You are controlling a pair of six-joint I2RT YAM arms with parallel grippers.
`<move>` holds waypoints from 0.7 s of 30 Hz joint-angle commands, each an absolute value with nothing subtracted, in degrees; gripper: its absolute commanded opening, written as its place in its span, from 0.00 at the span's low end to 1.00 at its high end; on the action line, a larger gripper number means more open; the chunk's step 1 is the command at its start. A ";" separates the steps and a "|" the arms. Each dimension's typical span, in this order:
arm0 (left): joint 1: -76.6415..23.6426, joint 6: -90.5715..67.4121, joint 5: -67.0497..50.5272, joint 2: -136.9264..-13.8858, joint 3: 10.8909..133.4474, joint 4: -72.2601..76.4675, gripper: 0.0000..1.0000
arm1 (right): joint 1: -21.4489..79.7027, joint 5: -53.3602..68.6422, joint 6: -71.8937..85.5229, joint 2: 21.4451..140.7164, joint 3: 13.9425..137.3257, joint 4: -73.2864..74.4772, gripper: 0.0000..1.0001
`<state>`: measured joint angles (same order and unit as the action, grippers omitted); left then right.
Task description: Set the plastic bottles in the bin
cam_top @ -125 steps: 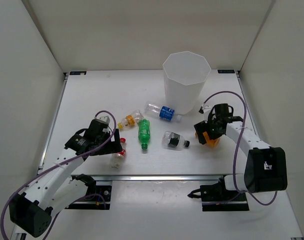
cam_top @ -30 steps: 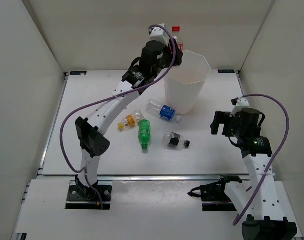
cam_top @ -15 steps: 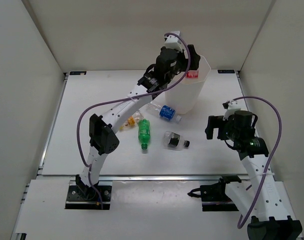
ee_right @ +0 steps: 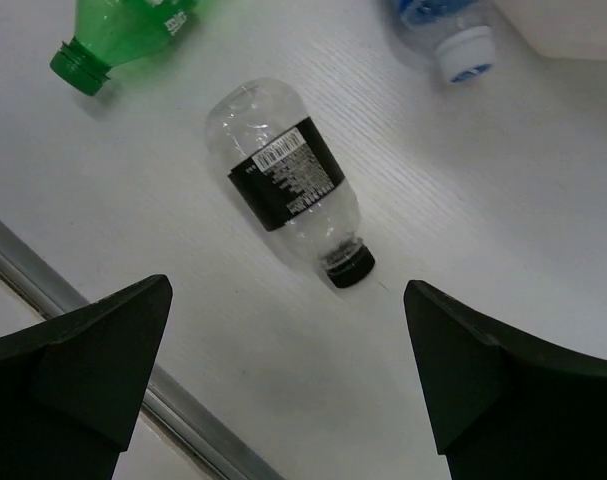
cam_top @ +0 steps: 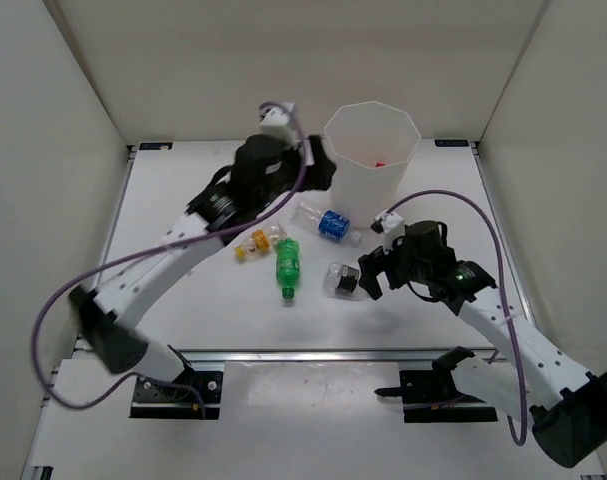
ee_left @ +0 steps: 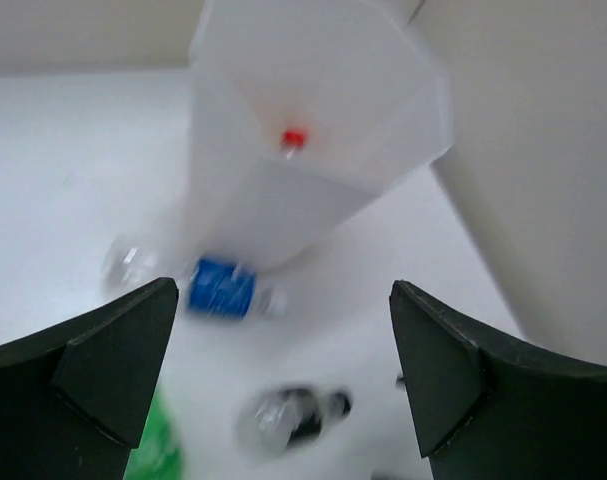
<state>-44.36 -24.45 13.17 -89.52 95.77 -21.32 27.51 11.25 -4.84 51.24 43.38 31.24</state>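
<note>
The right gripper hangs wide open over the black-labelled bottle, mid-frame, apparently to grasp it. The left gripper, wide and empty, faces the bin.

My left arm stretches far forward, left gripper spread wide (nothing held); my right arm bends inward, right gripper likewise agape.

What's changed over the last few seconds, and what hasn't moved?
The left gripper lifted the red-capped bottle off the table, let it go into the bin and has pulled back to the left, open. The right gripper held an orange bottle, now out of sight, and has moved open over the black-label bottle. The blue-label bottle, green bottle, yellow-orange-label bottle and bin stayed put.
</note>
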 commanded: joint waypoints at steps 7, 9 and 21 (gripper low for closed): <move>-32.18 -36.38 4.50 -50.38 47.59 -40.85 0.99 | 32.87 11.44 -11.07 68.79 43.60 21.01 0.99; -30.42 -39.01 4.22 -42.75 41.60 -44.98 0.99 | 33.75 10.81 -12.56 71.88 43.68 20.74 0.99; -28.56 -44.48 1.04 -30.85 36.91 -51.85 0.98 | 33.57 13.09 -8.54 80.24 37.88 1.24 0.95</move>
<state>-28.12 -43.29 1.63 -29.63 35.09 -50.65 34.00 11.27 -10.44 79.48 38.44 10.04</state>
